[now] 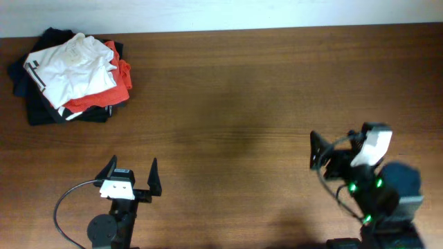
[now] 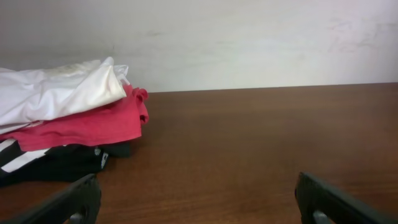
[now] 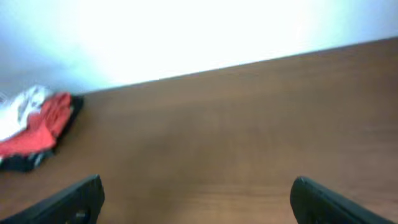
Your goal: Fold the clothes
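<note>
A stack of folded clothes lies at the table's far left corner: a white garment on top, a red one under it, black ones at the bottom. The stack shows in the left wrist view and small in the right wrist view. My left gripper is open and empty near the front edge, well short of the stack; in its own view only bare table lies between the fingers. My right gripper is open and empty at the front right, also over bare table.
The brown wooden table ends at a pale wall along its far edge. A black cable loops by the left arm's base.
</note>
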`<state>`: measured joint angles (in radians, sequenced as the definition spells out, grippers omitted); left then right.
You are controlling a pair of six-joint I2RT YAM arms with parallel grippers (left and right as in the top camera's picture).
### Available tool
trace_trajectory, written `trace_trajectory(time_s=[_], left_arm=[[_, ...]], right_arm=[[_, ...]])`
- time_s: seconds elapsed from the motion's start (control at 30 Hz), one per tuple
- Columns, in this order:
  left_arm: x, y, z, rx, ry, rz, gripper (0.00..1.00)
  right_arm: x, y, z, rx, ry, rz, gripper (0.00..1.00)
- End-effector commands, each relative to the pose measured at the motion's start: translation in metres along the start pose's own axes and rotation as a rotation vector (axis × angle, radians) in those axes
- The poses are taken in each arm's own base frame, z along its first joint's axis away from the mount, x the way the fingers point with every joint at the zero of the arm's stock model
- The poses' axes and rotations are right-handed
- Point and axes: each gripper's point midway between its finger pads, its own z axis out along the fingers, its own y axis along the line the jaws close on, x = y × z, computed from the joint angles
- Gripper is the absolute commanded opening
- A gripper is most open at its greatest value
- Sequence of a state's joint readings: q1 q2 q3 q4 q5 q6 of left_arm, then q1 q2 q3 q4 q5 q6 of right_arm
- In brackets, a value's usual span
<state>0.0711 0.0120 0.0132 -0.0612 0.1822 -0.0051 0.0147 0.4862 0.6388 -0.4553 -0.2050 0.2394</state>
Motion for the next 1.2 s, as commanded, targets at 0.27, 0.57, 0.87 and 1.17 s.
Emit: trace_trajectory(time_s=[0.27, 0.57, 0.87, 1.17], left_arm=[[0.001, 0.0, 0.0, 0.0, 0.002, -0.01, 0.99], [0.001, 0.0, 0.0, 0.0, 0.002, -0.01, 0.99], [0.001, 0.0, 0.0, 0.0, 0.002, -0.01, 0.99], [0.001, 0.0, 0.0, 0.0, 0.002, -0.01, 0.99]], right_arm=[[0.056, 0.004, 0.005, -0.174, -0.268, -0.075, 0.99], [0.066, -0.009, 0.011, -0.14, -0.355, -0.089, 0.99], [0.067, -0.017, 0.012, -0.077, -0.357, -0.228, 0.99], [0.091, -0.035, 0.02, -0.012, -0.246, -0.223, 0.99]])
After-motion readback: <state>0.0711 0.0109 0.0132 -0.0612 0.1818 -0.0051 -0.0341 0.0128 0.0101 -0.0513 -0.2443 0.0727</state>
